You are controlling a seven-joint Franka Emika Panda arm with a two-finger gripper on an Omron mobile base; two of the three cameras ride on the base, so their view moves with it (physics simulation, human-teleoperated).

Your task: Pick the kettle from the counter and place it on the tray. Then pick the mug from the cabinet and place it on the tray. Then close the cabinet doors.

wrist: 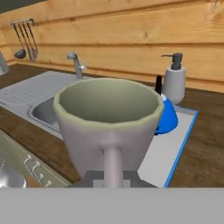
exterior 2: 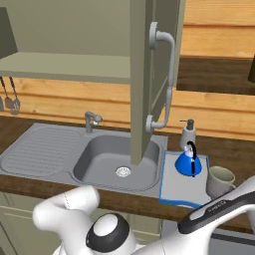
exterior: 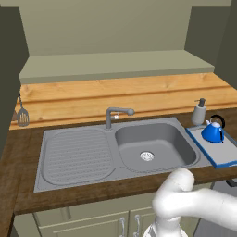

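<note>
**Mug gripped by its handle, beside the tray that holds the kettle**

Here the gripper (wrist: 112, 177) is clenched on the loop handle of the grey mug (wrist: 109, 122), which fills the centre of the hand view, upright, with its open mouth showing. In the right base view the same mug (exterior 2: 219, 181) sits at about 4 o'clock, just beside the right edge of the tray (exterior 2: 172, 195); whether it touches the worktop cannot be told.

The bright-blue kettle (exterior 2: 189, 163) stands upright on the tray's pale surface, black handle arched over it. In the left base view it appears at about 3 o'clock, on the blue-rimmed tray (exterior: 221, 157) to the right of the steel sink (exterior: 74, 157). A grey soap pump bottle (exterior: 199, 112) stands just behind the tray, toward 12 o'clock from the kettle.

The tray lies on the dark wooden counter (exterior: 92, 192), close to the sink's right rim. A tap (exterior: 115, 115) rises at the back of the basin.

Above, the olive-green cabinet (exterior: 115, 65) is open, its pale shelf bare. One cabinet door (exterior 2: 144, 79) hangs swung out, its silver bar handle (exterior 2: 167, 79) facing right. Utensils (exterior 2: 10, 97) hang on the wood panelling at 9 o'clock.
</note>
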